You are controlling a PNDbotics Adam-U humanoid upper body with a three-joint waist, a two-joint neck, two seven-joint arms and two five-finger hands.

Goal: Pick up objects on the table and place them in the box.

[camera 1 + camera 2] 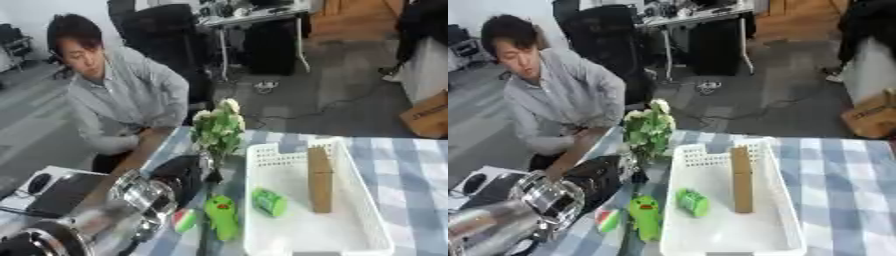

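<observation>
Stereo head pair, looking down and forward, close over table; both share basket.

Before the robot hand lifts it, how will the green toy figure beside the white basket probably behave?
The green toy figure looks soft and rounded, so it probably squashes slightly and weighs little. It lies flat on the checked cloth, close to the white basket, so it should neither tip nor roll.
</observation>
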